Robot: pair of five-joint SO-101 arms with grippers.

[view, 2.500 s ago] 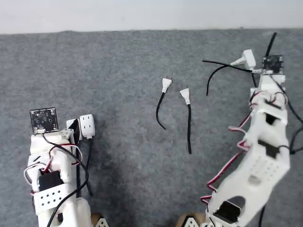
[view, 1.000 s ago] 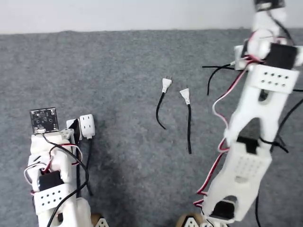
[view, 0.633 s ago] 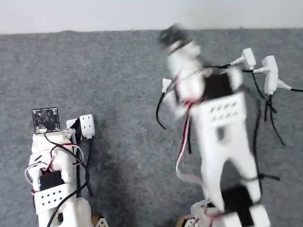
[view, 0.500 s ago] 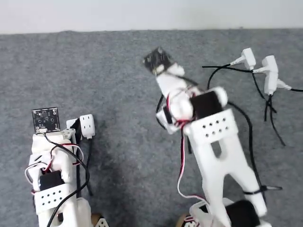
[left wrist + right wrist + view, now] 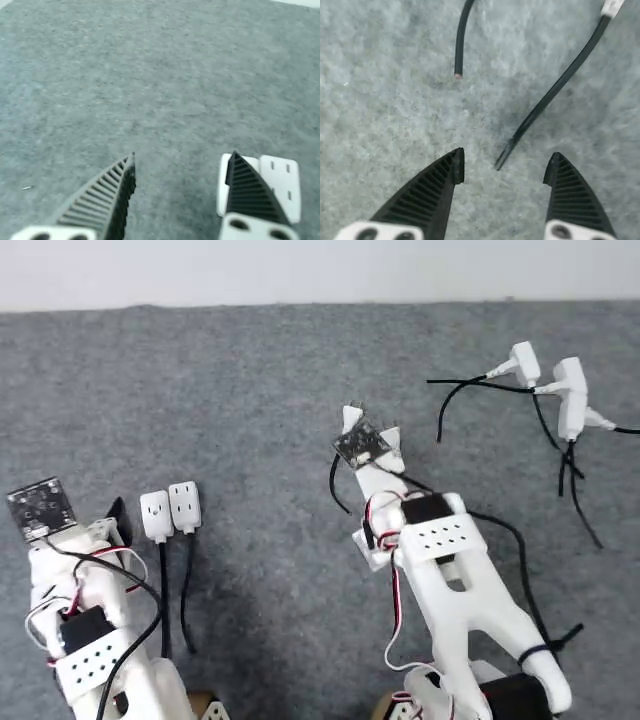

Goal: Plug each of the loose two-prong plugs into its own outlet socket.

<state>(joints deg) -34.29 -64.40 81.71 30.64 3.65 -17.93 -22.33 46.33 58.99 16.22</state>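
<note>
Two loose two-prong plugs lie mid-table, one white plug (image 5: 351, 419) to the left and the other (image 5: 391, 439) partly under my right arm's wrist (image 5: 362, 446). Their black cables (image 5: 555, 87) trail toward the front. My right gripper (image 5: 506, 159) hangs open just above the carpet, with one cable's tail end between its fingertips and the second tail (image 5: 459, 47) farther off. Two white outlet sockets (image 5: 170, 510) lie side by side at the left. My left gripper (image 5: 180, 162) is open and empty beside these sockets (image 5: 280, 182).
At the back right, three white plug-and-socket pairs (image 5: 545, 380) lie joined, their black cables (image 5: 570, 475) running forward. Grey carpet (image 5: 250, 370) covers the table, and a pale wall borders its far edge.
My right arm has swung from the back right corner to the middle and come down over the loose plugs' cables. My left arm has shifted left, uncovering both sockets.
</note>
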